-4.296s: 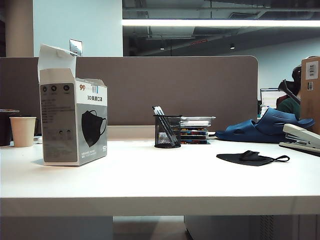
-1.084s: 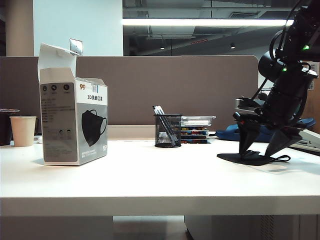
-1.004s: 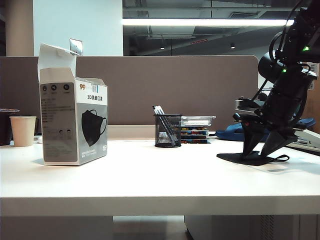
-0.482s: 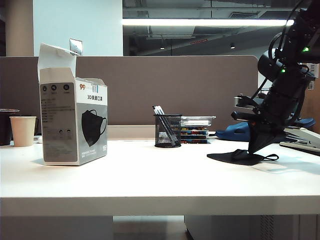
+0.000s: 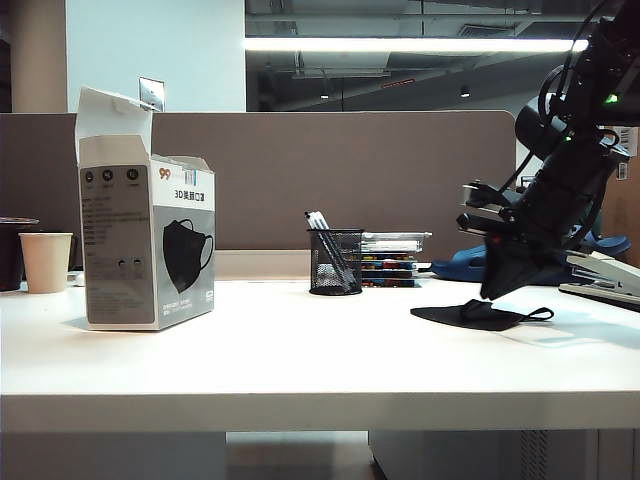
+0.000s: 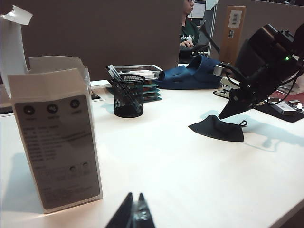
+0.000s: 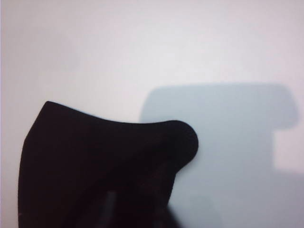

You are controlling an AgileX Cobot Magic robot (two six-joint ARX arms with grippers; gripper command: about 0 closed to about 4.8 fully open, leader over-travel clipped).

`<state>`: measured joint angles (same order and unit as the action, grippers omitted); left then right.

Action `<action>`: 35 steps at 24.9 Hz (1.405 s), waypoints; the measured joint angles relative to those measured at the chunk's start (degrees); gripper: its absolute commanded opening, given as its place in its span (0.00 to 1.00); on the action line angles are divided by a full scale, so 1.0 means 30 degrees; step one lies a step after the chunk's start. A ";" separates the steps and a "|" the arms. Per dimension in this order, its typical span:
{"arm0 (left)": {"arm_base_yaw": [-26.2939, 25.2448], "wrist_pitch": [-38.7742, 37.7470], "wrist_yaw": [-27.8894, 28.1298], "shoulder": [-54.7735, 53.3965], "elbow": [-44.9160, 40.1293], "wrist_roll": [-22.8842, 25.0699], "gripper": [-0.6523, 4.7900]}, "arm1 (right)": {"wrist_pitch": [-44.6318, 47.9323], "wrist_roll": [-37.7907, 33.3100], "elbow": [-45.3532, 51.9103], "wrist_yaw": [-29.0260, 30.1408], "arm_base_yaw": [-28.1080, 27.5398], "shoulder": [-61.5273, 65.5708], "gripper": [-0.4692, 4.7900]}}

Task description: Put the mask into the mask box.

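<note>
Mask box stands upright at my 9 o'clock on the counter, top flap up and open; I can't see inside it. Mesh pen cup holds pens at 12 o'clock, a stack of trays just behind it. Paper cup is beyond the box at far 9. Blue clog and stapler sit at 3 o'clock behind the right arm. Nothing stands between the mask and the box except open counter.

Mask is at 3 o'clock, lying on the counter, one fold pinched upward. Right hand is opening at that fold, tips down. Left hand is fully closed, empty, raised near the box.

Versus half a second ago: mask has slid slightly toward the box, right hand tilted up more.
</note>
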<state>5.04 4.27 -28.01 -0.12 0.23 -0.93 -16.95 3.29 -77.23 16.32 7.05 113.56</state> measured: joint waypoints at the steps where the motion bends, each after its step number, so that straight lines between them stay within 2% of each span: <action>1: 0.0000 -0.0007 0.0000 0.0000 0.0000 0.0000 0.11 | -0.0007 -0.0036 0.0000 0.0015 0.0015 0.0000 0.74; 2: 0.0000 -0.0007 0.0000 0.0000 0.0000 -0.0007 0.11 | -0.0015 -0.0095 0.0000 0.0168 0.0022 0.0000 0.82; 3: 0.0000 -0.0007 0.0000 0.0000 0.0000 -0.0007 0.11 | -0.0022 -0.0168 0.0000 0.0379 0.0022 0.0000 0.86; 8: 0.0000 -0.0022 0.0000 0.0000 0.0000 -0.0007 0.11 | -0.0780 -0.0262 0.0007 0.0335 0.0656 0.0044 0.86; 12: 0.0000 -0.0073 0.0000 0.0000 0.0000 0.0000 0.11 | -0.0721 -0.0124 -0.0022 -0.2550 0.1763 0.0262 0.85; 14: 0.0000 -0.0087 0.0007 0.0007 0.0000 -0.0007 0.11 | -0.0481 0.0000 -0.0117 -0.4160 0.2222 0.0510 0.73; 15: 0.0000 -0.0073 0.0007 0.0000 0.0000 -0.0007 0.11 | -0.0342 -0.0007 -0.0131 -0.4597 0.2346 0.0583 0.55; 16: 0.0000 -0.0073 0.0007 0.0000 0.0000 -0.0007 0.11 | -0.0262 -0.0073 -0.0226 -0.4743 0.2463 0.0743 0.47; 17: 0.0000 -0.0080 0.0007 0.0000 0.0000 -0.0007 0.11 | -0.0124 -0.0073 -0.0284 -0.4750 0.2506 0.0845 0.32; 18: 0.0000 -0.0080 0.0000 0.0000 0.0000 -0.0007 0.11 | 0.0058 -0.0080 -0.0342 -0.4728 0.2601 0.1013 0.23; 19: 0.0000 -0.0080 0.0007 0.0000 0.0000 -0.0007 0.11 | 0.0109 -0.0087 -0.0350 -0.4699 0.2601 0.1056 0.09; 27: 0.0000 0.0255 0.0131 -0.0007 0.0000 0.0000 0.11 | 0.0364 -0.0066 -0.0430 -0.4095 0.2550 0.1071 0.07; 29: 0.0000 0.1275 0.1122 -0.0015 0.0000 -0.0007 0.13 | -0.0364 -0.0058 -0.0474 -0.3111 0.2455 0.0794 0.07; 30: -0.0007 0.2186 0.1909 -0.0015 0.0000 0.0000 0.18 | -0.1093 -0.0058 -0.0510 -0.2280 0.2448 0.0539 0.07; 35: -0.0007 0.4014 0.3548 -0.0015 0.0291 -0.0007 0.19 | -0.1333 -0.0058 -0.0597 0.0153 0.2477 -0.0918 0.07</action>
<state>5.02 16.32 -17.37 -0.16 1.10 -0.95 -20.95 3.11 -79.02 16.78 14.48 110.80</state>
